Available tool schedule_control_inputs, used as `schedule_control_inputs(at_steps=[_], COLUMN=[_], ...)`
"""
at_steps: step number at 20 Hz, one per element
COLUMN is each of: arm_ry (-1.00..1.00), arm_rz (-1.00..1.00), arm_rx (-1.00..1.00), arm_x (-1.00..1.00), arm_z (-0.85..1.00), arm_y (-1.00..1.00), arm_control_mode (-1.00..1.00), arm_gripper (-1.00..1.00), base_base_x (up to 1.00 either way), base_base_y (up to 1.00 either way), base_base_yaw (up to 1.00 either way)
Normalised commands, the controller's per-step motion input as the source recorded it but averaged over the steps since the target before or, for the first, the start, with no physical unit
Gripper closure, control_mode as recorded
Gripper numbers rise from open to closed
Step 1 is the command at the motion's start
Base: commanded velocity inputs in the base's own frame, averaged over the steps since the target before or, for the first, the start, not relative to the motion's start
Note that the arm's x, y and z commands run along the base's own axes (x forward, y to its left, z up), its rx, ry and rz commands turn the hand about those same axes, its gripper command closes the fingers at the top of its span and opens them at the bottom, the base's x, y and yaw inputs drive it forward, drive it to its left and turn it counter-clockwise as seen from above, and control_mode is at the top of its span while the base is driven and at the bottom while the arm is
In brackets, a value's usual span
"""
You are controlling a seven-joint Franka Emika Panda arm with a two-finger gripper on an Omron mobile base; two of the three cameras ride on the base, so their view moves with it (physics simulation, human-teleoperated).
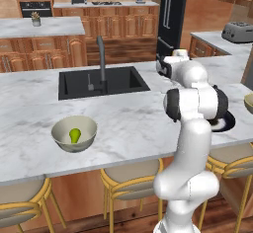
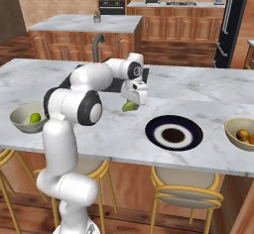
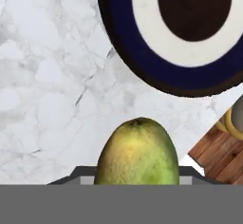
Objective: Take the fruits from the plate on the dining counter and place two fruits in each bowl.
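My gripper is shut on the yellow-green oblong fruit, held a little above the dining counter just left of the plate. In the hand view the fruit sits between the fingers, with the plate's dark rim beyond it, and no fruit lies on the plate. The left bowl holds the green pear; this bowl and pear lie at the far left of the right base view. The right bowl holds a round orange and another fruit at the frame edge.
A black sink with a tall tap is set into the counter behind the left bowl. Yellow-framed stools stand under the counter's near edge. A toaster sits on a side counter at the back right.
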Motion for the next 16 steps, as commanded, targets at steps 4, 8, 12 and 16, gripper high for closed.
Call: schedule_control_inputs(at_steps=[4, 8, 12, 16], arm_ry=[0.00, 0.00, 0.00, 0.00], arm_rz=[0.21, 0.21, 0.23, 0.26], arm_rx=[-0.02, -0.02, 0.00, 0.00], arm_x=[-0.15, -0.11, -0.12, -0.17], arm_z=[0.31, 0.27, 0.24, 0.23], arm_y=[1.00, 1.00, 0.97, 0.89], arm_control_mode=[-1.00, -1.00, -1.00, -1.00], arm_gripper=[1.00, 1.00, 1.00, 1.00], base_base_x=[0.00, 0.00, 0.00, 0.00], base_base_y=[0.00, 0.00, 0.00, 0.00], base_base_yaw=[0.00, 0.00, 0.00, 0.00])
